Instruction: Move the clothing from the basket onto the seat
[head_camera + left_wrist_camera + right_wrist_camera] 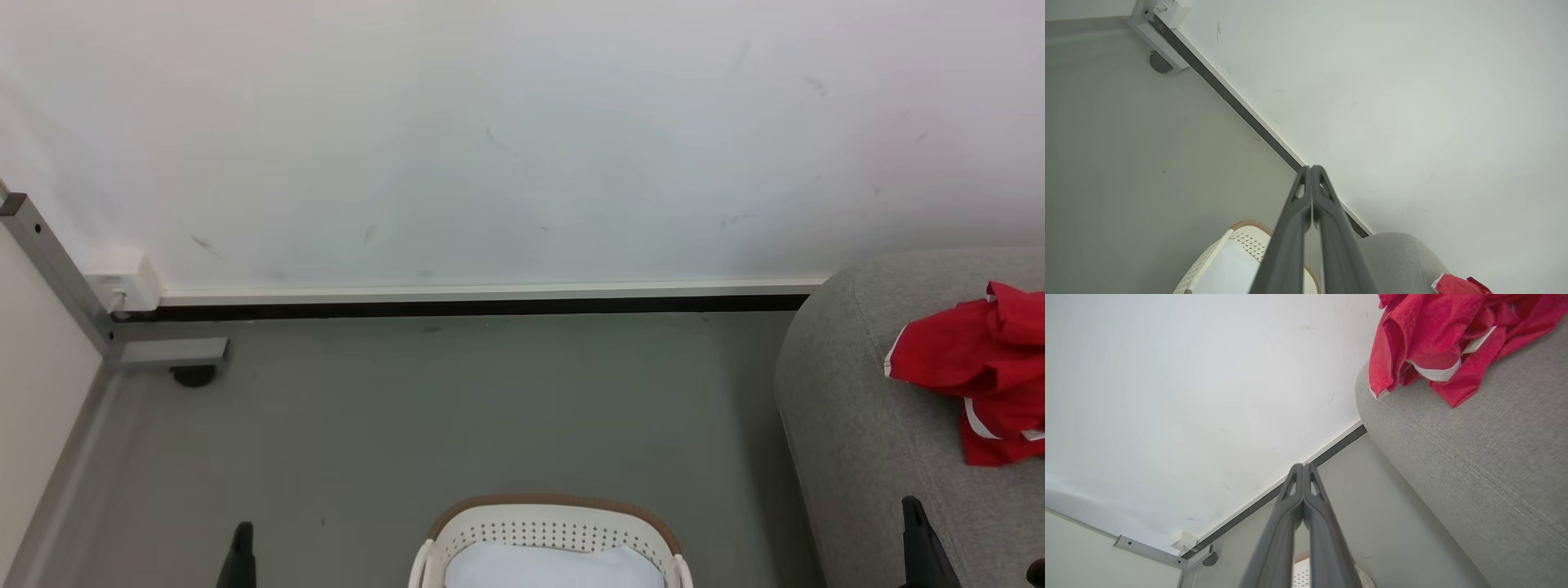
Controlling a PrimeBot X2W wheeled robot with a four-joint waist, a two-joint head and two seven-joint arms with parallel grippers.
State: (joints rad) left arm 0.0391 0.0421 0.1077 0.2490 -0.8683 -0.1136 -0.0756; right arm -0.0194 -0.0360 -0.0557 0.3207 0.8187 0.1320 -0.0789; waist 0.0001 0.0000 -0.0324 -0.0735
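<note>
red clothing (980, 367) lies bunched in a heap on top of the grey sofa (865, 425), near its rounded end, at the right edge of the head view. white trim and stripes show on the folds. cannot tell how many pieces are in the heap. in the right wrist view the heap (1437, 330) hangs a little over the sofa's curved edge.

basket (555, 523), cream with small holes and a brown rim, stands on the grey floor (457, 408) at bottom centre of the head view, well apart from the sofa. the part of its inside that shows is a pale white surface (555, 567).

left pincer (1311, 169) is closed, fingertips pressed together, nothing between them. in the head view its tip is at lower left, left of the basket. right pincer (1303, 466) is also closed tip to tip, gripping nothing. in the head view it is at lower right, in front of the sofa and below the clothing, not touching it.

behind is a white wall (490, 147) with a dark baseboard (490, 306). a grey metal frame (57, 278) and a white socket box (122, 282) are in the left corner.
</note>
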